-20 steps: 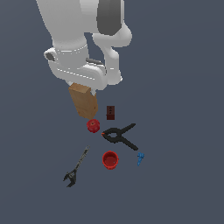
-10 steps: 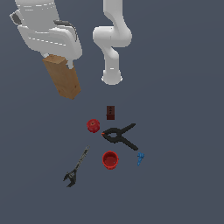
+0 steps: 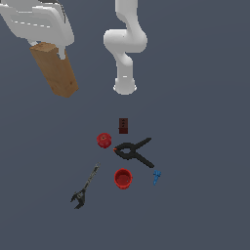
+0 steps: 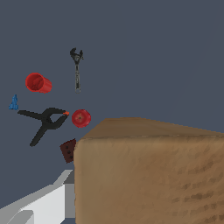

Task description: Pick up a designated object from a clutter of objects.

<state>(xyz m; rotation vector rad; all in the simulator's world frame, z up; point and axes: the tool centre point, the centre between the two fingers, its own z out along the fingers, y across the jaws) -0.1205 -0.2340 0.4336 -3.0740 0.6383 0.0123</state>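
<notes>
My gripper (image 3: pixel 48 49) is shut on the light brown wooden block (image 3: pixel 54 70) and holds it tilted, high above the floor at the exterior view's upper left. In the wrist view the block (image 4: pixel 148 175) fills much of the picture, with one white finger (image 4: pixel 43 203) beside it. The rest of the clutter lies on the floor far from the block: a dark red-brown box (image 3: pixel 123 125), a red round piece (image 3: pixel 104 140), a black spring clamp (image 3: pixel 133 152), a red cup (image 3: pixel 123 178), a small blue piece (image 3: pixel 156 177) and a black wrench (image 3: pixel 85 187).
The arm's white base (image 3: pixel 125 85) stands behind the clutter. The wrist view shows the wrench (image 4: pixel 77 70), cup (image 4: pixel 38 82), blue piece (image 4: pixel 14 103), clamp (image 4: pixel 45 122), round piece (image 4: pixel 81 118) and dark box (image 4: pixel 68 150) on the grey floor.
My gripper has carried the wooden block up and towards the exterior view's left, away from the clutter. The other items have not moved.
</notes>
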